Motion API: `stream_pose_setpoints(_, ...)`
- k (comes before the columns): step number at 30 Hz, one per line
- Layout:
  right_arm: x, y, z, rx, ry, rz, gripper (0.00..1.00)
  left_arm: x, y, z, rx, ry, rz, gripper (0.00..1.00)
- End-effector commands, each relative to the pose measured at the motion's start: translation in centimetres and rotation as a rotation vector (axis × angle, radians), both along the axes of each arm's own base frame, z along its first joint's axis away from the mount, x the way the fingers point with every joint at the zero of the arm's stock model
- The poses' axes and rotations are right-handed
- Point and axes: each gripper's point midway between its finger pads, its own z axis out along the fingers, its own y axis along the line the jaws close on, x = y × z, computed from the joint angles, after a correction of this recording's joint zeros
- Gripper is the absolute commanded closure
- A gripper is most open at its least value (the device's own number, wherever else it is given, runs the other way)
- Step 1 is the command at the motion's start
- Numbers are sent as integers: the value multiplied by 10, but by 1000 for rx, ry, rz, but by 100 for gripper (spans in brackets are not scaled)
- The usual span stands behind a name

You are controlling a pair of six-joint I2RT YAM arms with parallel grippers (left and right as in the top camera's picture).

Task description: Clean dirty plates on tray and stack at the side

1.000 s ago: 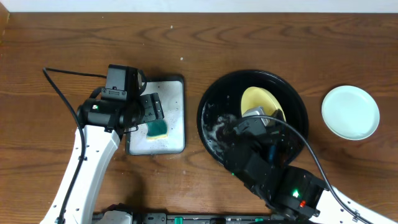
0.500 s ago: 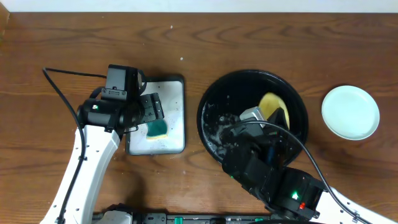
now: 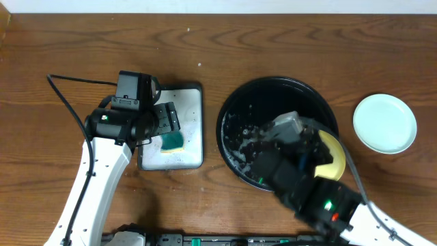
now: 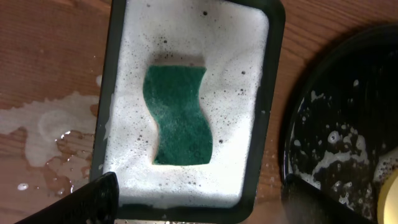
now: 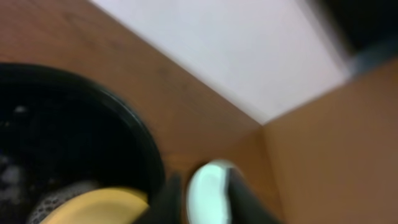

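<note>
The pale yellow plate [image 3: 332, 154] hangs tilted over the right rim of the big black tray [image 3: 229, 113], which is wet with foam. My right gripper [image 3: 311, 152] is opening at its edge. The right wrist view is blurred: the yellow plate [image 5: 93, 208] sits at the bottom left beside the black tray [image 5: 118, 106]. A mint-blue plate [image 3: 384, 123] lies on the table to the right and shows between my fingers [image 5: 208, 193]; I cannot tell if a second lies under it. My left gripper [image 4: 205, 208] is open above the teal sponge [image 4: 178, 115].
The sponge lies in a small rectangular tray full of white foam [image 4: 249, 56], left of the black tray [image 4: 348, 106]. Spilled water and foam wet the wood [image 4: 50, 130] left of that tray. A black cable [image 3: 68, 102] runs over the table at far left.
My right gripper has carried the yellow plate from the middle of the black tray rightward and toward the front, out to its right rim. The left arm has not moved.
</note>
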Motion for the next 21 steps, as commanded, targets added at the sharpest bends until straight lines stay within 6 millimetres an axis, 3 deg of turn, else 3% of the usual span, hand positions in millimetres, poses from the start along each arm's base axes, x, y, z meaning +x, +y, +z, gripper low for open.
stream_pose_setpoints(1,3,0,-48,449,244,-60,62,3,0,6,-1,-15,-3,16)
stream_pose_setpoints(4,2,-29,-75,625,416,-170,51,3,0,6,-2,-15,-3,16)
stream_pose_setpoints(5,-2,-48,-85,723,486,-251,50,3,0,6,-1,-15,-3,16)
stream_pose_setpoints(11,-36,-116,-127,969,665,-612,48,3,0,6,-1,-15,-3,16)
stream_pose_setpoints(14,-48,-121,-152,1042,753,-646,44,3,0,6,-1,-16,-3,16)
stream_pose_setpoints(18,-58,-99,-187,1158,896,-566,41,3,0,6,-1,-15,-3,16)
stream_pose_setpoints(21,-67,-98,-214,1155,942,-597,50,3,0,6,-1,-15,-3,16)
